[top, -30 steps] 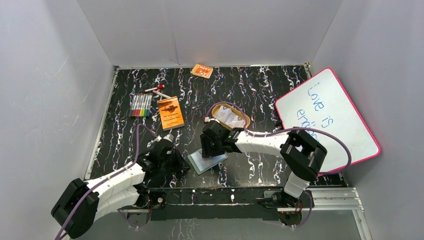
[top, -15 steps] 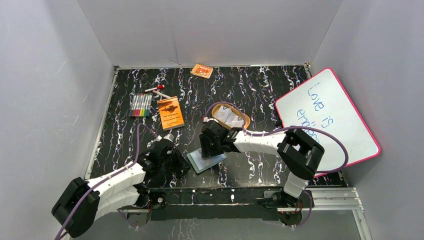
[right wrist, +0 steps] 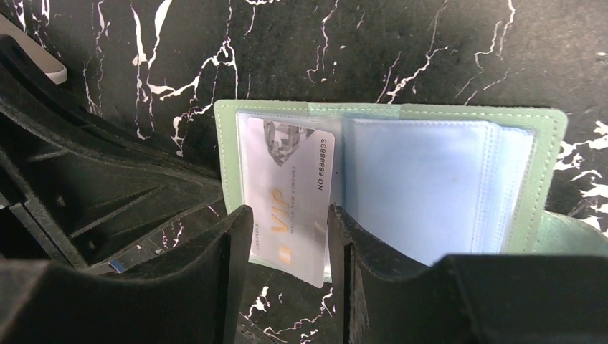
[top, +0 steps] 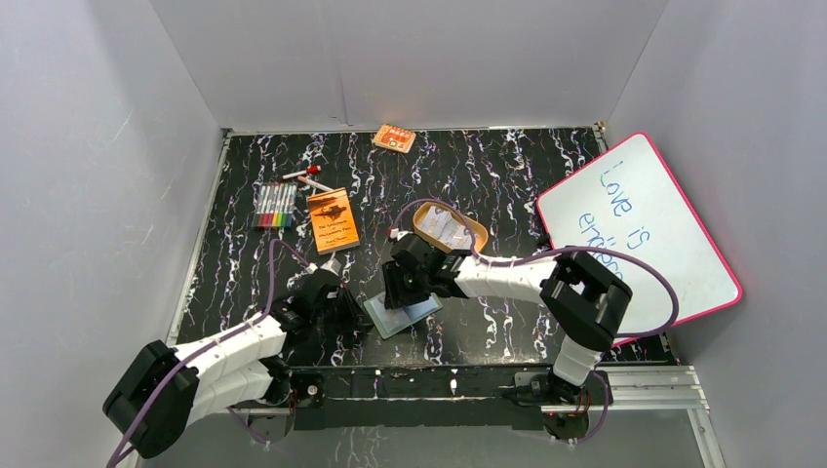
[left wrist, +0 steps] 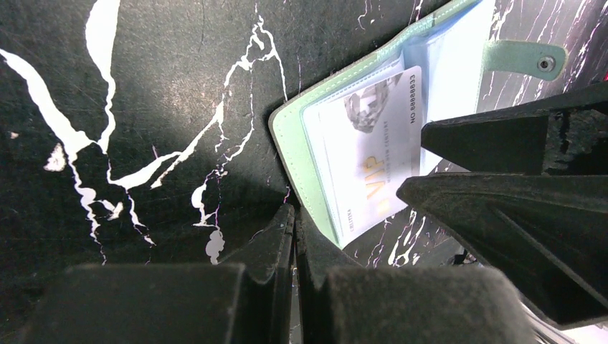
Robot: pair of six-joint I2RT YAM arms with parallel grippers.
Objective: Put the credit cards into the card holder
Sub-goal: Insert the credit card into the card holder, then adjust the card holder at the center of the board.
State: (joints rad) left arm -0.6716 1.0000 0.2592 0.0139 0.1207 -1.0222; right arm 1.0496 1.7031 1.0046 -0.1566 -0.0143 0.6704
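Now, right gripper (right wrist: pixel 290 215): straddles VIP card (right wrist: pixel 287 172), grip unclear
Left gripper (left wrist: pixel 294 222): closed, card holder's (right wrist: pixel 430 179) 9 o'clock
Risk: card jams, buckles under push

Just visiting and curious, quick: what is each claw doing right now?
Left gripper: shut, tips at the card holder edge.
Right gripper: part open over the credit card, at its long edges.

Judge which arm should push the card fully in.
Right: the right fingers straddle the half-inserted credit card in the card holder; the left fingers sit shut beside its edge.
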